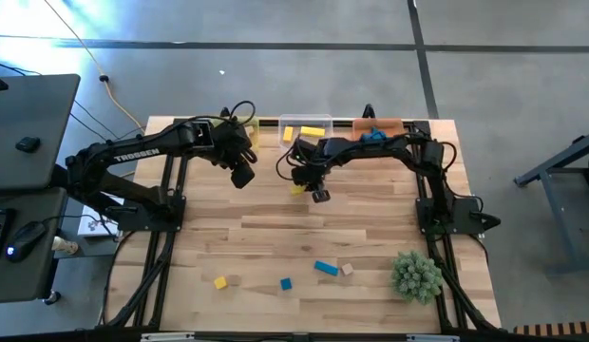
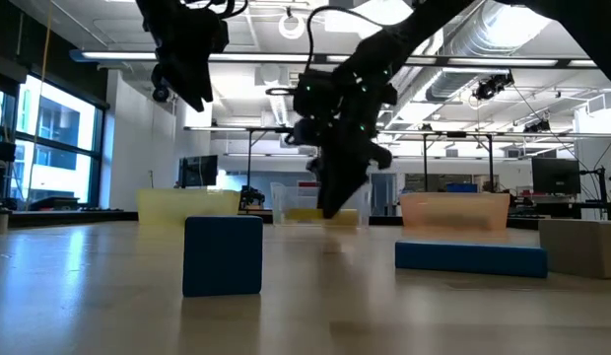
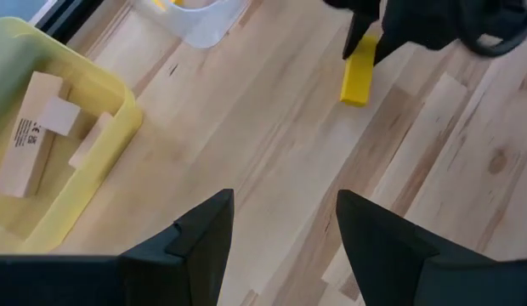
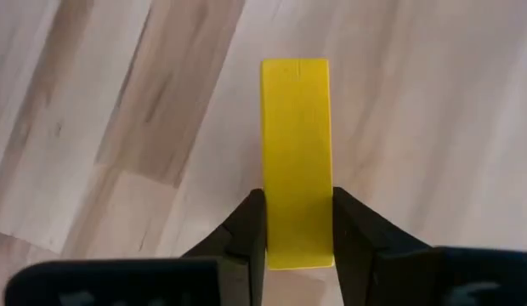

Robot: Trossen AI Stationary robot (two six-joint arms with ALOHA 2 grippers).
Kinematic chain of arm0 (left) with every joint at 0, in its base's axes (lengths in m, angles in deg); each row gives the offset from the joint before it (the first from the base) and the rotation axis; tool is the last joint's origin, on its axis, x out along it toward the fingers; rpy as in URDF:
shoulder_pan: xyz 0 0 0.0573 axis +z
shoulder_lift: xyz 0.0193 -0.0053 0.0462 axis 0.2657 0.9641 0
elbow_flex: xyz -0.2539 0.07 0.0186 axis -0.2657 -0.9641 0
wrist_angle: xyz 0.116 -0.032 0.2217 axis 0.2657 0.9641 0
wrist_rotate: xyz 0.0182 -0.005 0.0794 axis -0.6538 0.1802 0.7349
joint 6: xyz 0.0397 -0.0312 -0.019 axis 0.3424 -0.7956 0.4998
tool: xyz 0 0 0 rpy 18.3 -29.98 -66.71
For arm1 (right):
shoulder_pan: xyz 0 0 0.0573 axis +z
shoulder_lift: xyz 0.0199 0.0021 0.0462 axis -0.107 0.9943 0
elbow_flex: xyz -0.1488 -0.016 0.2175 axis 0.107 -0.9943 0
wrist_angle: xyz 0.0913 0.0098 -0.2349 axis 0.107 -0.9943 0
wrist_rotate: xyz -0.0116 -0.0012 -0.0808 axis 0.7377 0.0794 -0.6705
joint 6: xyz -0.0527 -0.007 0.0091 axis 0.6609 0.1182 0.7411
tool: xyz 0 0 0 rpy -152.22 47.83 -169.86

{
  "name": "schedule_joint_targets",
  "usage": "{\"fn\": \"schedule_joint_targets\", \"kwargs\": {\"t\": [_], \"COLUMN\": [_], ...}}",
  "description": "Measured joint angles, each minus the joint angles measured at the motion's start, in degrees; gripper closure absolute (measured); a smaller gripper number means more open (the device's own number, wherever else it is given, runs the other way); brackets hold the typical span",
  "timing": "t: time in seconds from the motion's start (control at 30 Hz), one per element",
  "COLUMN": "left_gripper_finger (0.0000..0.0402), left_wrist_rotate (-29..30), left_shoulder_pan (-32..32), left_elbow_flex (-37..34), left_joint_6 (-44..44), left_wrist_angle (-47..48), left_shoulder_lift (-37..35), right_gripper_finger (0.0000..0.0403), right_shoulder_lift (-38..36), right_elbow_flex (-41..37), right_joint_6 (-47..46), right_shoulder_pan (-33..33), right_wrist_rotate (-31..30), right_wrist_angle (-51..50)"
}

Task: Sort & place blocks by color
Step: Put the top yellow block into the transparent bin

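Note:
A yellow bar block (image 4: pixel 296 127) is held just above the table in front of the clear tub (image 1: pixel 304 130), and my right gripper (image 4: pixel 297 204) is shut on it. My left gripper (image 3: pixel 285 204) hangs open above the table's far left part, near the yellow tub (image 3: pixel 85 144), which holds tan blocks (image 3: pixel 30 136). Toward the near edge a yellow cube (image 1: pixel 219 282), a blue cube (image 1: pixel 286 283), a blue bar (image 1: pixel 325 268) and a tan cube (image 1: pixel 347 270) rest on the wood. My right gripper pinches the yellow bar's two long sides (image 4: pixel 297 225) between its two fingers (image 4: pixel 251 225), at the end nearest the wrist. The fingers come steeply from above and straddle the bar's width. The bar is a little off the tabletop, its other end pointing away from the gripper.
An orange tub (image 1: pixel 375 128) with something blue in it stands at the far edge, right of the clear tub. A green spiky ball (image 1: pixel 415 275) sits at the near right. Bare wood stretches across the middle of the table (image 1: pixel 304 233).

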Motion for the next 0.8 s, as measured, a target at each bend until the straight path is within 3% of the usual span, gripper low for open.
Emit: {"fn": "schedule_joint_targets", "kwargs": {"t": [0.5, 0.8], "left_gripper_finger": [0.0202, 0.0202], "left_wrist_rotate": [0.3, 1.3], "left_shoulder_pan": [2.3, 3.4], "left_elbow_flex": [0.0, 0.0], "left_joint_6": [-3.0, -6.2], "left_wrist_angle": [0.0, -3.5], "left_shoulder_lift": [0.0, 0.0], "right_gripper_finger": [0.0328, 0.0328], "right_shoulder_lift": [-0.2, -0.2], "right_elbow_flex": [16.9, 16.0], "right_joint_6": [0.7, -3.6], "right_shoulder_pan": [-10.4, -18.8], "right_wrist_rotate": [-0.6, 0.0], "right_wrist_angle": [-2.8, 2.0]}}
